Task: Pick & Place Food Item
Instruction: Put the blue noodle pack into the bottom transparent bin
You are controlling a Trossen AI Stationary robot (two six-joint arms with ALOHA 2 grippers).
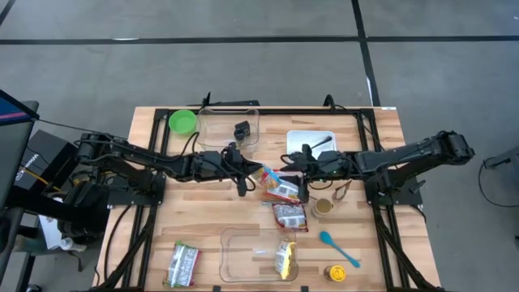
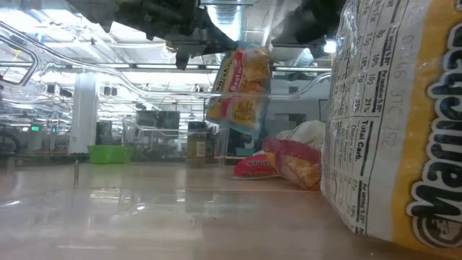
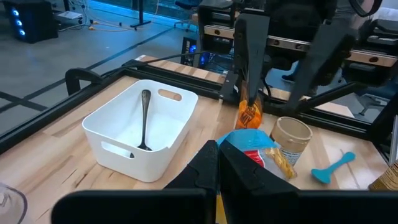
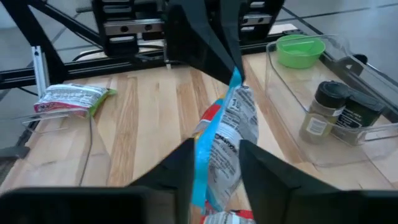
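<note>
Hanging mid-table, the snack bag (image 1: 276, 180) is pinched by the left gripper (image 1: 253, 177); the right gripper (image 1: 293, 174) brackets it, fingers parted, bare wood left of it

A green bowl (image 1: 182, 122) sat at the counter's (image 1: 203, 211) upper left, a white bin (image 1: 310, 143) holding a dark spoon (image 3: 144, 118) upper centre, and a teal spoon (image 1: 338, 248) lower right.

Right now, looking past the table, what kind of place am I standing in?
Probably a robotics lab or workshop. A wooden table on a metal frame stands on a bare concrete floor, one of two robot arms holds a snack bag over it, and the low view shows ceiling strip lights and equipment behind.
</note>
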